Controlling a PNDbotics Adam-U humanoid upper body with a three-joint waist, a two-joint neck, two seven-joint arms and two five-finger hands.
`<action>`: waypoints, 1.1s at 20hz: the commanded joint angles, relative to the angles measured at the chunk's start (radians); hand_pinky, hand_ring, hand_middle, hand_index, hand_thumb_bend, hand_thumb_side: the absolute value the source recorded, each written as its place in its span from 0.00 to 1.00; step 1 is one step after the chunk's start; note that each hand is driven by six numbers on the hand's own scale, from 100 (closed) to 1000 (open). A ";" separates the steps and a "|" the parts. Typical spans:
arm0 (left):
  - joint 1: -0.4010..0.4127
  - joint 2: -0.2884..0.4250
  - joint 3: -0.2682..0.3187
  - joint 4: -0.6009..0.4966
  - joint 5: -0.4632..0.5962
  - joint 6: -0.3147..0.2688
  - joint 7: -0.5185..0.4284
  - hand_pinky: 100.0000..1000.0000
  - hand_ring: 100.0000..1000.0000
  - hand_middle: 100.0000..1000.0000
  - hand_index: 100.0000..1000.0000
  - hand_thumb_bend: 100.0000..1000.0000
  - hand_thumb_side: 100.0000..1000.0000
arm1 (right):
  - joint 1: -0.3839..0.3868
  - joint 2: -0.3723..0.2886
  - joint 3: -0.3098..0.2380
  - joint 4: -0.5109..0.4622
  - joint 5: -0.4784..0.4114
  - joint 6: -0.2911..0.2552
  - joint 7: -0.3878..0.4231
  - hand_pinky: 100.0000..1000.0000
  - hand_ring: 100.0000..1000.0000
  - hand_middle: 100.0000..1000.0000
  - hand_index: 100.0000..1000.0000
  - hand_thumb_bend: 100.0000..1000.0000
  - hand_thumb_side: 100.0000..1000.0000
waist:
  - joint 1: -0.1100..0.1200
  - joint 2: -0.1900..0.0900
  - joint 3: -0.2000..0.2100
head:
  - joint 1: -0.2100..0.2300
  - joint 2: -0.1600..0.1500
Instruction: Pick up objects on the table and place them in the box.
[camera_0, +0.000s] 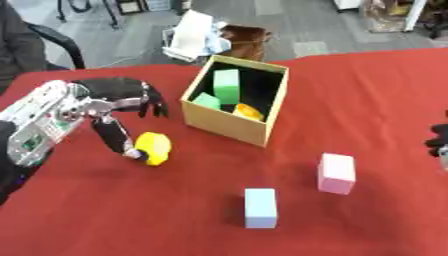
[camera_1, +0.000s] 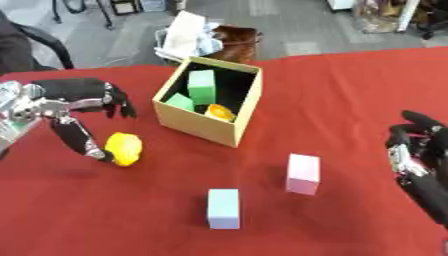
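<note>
A yellow rounded object (camera_0: 156, 147) lies on the red tablecloth, left of the open cardboard box (camera_0: 224, 125). My left hand (camera_0: 109, 100) hovers over it. The thumb (camera_0: 112, 135) reaches down and touches the object's left side, while the fingers (camera_0: 154, 104) hang spread above it, not closed round it. Inside the box are two green blocks (camera_0: 227, 85) and an orange piece (camera_0: 248, 111). A pink block (camera_0: 337, 173) and a light blue block (camera_0: 261, 207) stand on the cloth in front of the box. My right hand (camera_1: 416, 150) rests open at the right edge, fingers pointing left.
The red table (camera_0: 367, 100) runs off to the right and to the front. Beyond its far edge, on the floor, sit a brown bag (camera_0: 247, 40) and white papers (camera_0: 191, 32). A black chair (camera_0: 61, 42) stands at the back left.
</note>
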 joint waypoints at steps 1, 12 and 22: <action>-0.007 0.008 0.002 0.046 -0.031 -0.001 -0.007 0.60 0.53 0.59 0.76 0.58 0.09 | -0.012 -0.015 -0.004 -0.010 0.002 -0.001 0.000 0.59 0.60 0.63 0.84 0.00 0.50 | -0.007 -0.029 0.000 | 0.001 -0.003; -0.030 -0.057 -0.005 0.149 -0.102 0.004 0.100 0.48 0.39 0.43 0.62 0.38 0.00 | -0.010 -0.013 -0.005 -0.010 0.000 -0.001 0.000 0.59 0.60 0.63 0.84 0.00 0.51 | -0.010 -0.029 -0.003 | 0.004 -0.002; -0.119 -0.018 0.064 0.016 -0.076 0.058 0.217 0.42 0.28 0.31 0.51 0.29 0.00 | -0.006 -0.013 -0.005 -0.008 0.000 0.000 0.000 0.59 0.60 0.63 0.84 0.00 0.51 | -0.010 -0.034 0.001 | 0.003 0.000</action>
